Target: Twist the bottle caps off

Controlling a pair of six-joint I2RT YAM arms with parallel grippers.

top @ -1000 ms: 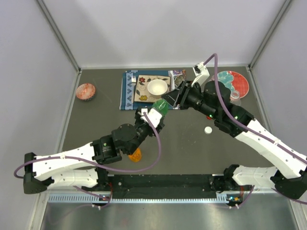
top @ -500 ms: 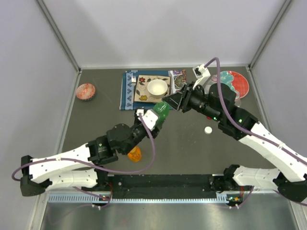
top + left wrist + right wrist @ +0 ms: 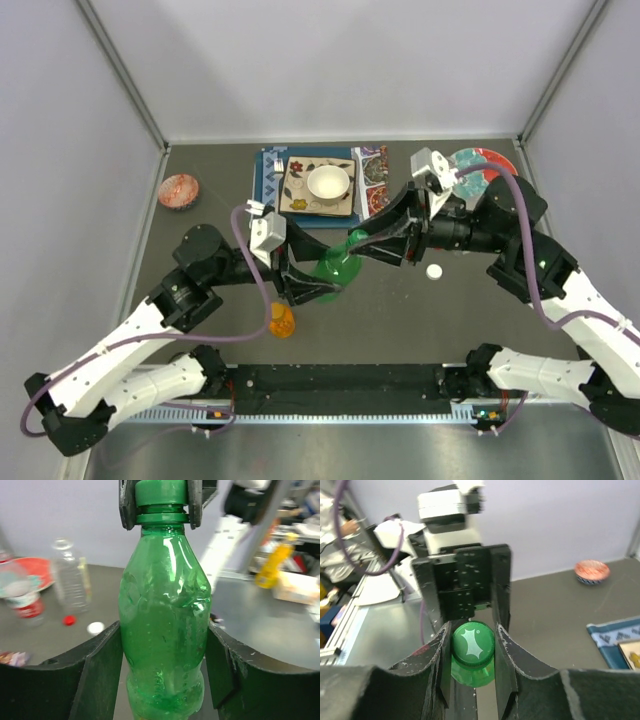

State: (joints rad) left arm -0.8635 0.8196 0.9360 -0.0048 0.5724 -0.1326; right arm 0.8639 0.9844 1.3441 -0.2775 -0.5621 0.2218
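Observation:
My left gripper is shut on the body of the small green bottle and holds it tilted above the table. In the left wrist view the green bottle fills the space between my left gripper's fingers. My right gripper is shut on the green cap, which sits on the bottle's neck. The right wrist view shows the green cap pinched between my right gripper's fingers. The orange bottle lies below the left arm. A white cap and a red cap lie loose on the table.
A larger clear bottle and a small red-labelled bottle stand by the red plate at the back right. A white bowl sits on a patterned mat. A small patterned bowl is at the back left.
Both grippers and the green bottle have moved toward the near side of the table. The left arm has swung out to the left, and the right gripper now points left at the cap.

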